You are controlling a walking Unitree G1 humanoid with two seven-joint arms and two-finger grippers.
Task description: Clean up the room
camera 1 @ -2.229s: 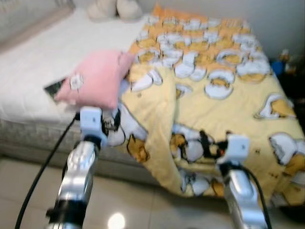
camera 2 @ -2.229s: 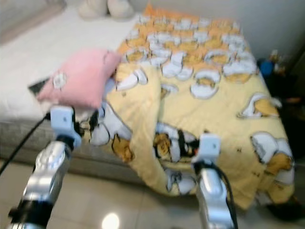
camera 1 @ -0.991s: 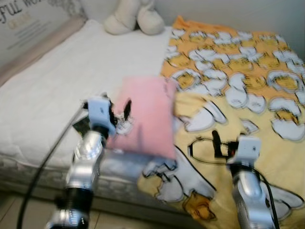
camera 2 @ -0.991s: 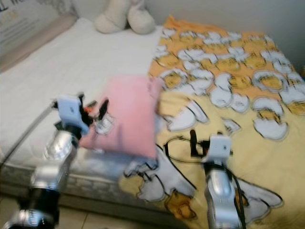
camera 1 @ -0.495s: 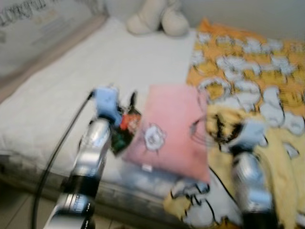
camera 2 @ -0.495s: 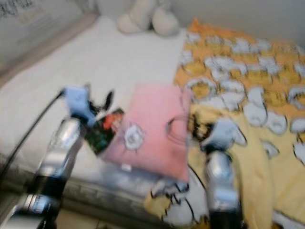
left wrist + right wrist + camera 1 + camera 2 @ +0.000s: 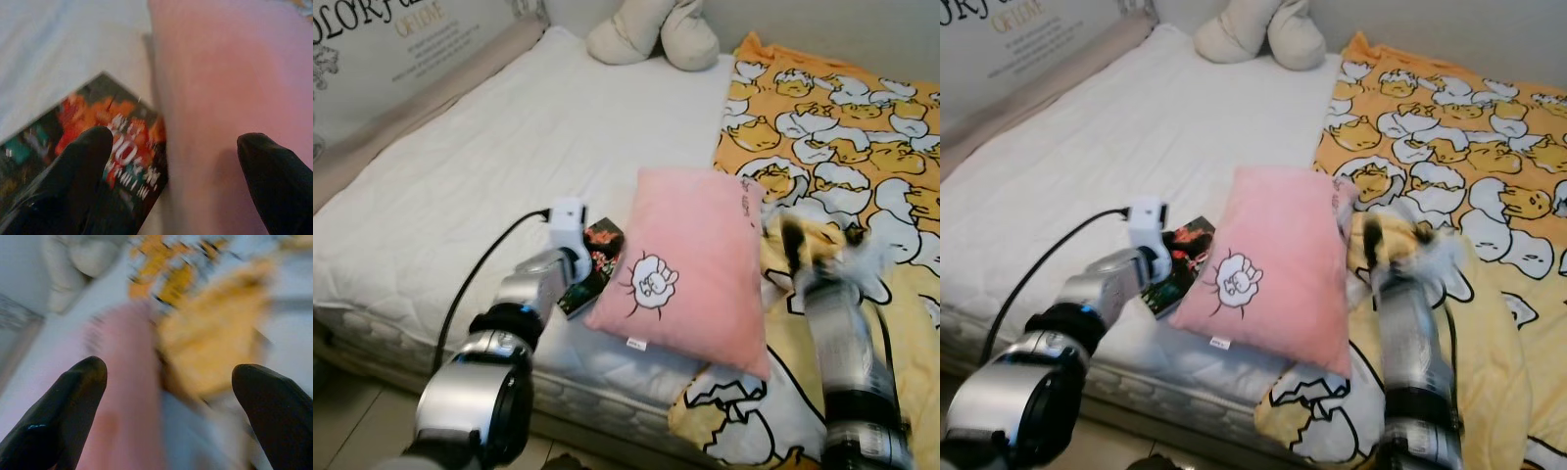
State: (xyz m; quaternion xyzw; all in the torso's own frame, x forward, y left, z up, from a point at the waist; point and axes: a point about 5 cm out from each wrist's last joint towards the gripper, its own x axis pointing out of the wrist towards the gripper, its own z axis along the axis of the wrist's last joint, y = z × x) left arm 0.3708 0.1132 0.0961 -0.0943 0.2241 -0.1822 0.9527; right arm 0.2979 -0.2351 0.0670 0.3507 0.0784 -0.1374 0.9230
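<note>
Where the head camera looks down, a bed with a white quilted mattress (image 7: 460,176) takes up most of the scene. A yellow blanket (image 7: 862,127) printed with cartoon egg figures covers the robot's right side of the bed and hangs over the near edge. A pink pillow (image 7: 690,259) with a small white drawing lies between bare mattress and blanket, near the front edge. At the far end sits a cream plush toy (image 7: 656,34) (its upper part is cut off by the frame). A dark booklet (image 7: 592,264) with red and orange print lies on the mattress, touching the pillow's left side and partly tucked beneath it.

The left gripper (image 7: 181,161) hovers over the seam between booklet and pillow, fingers spread wide and holding nothing. The right gripper (image 7: 168,401), blurred, is raised above the blanket's bunched edge beside the pillow, fingers likewise parted and empty.
</note>
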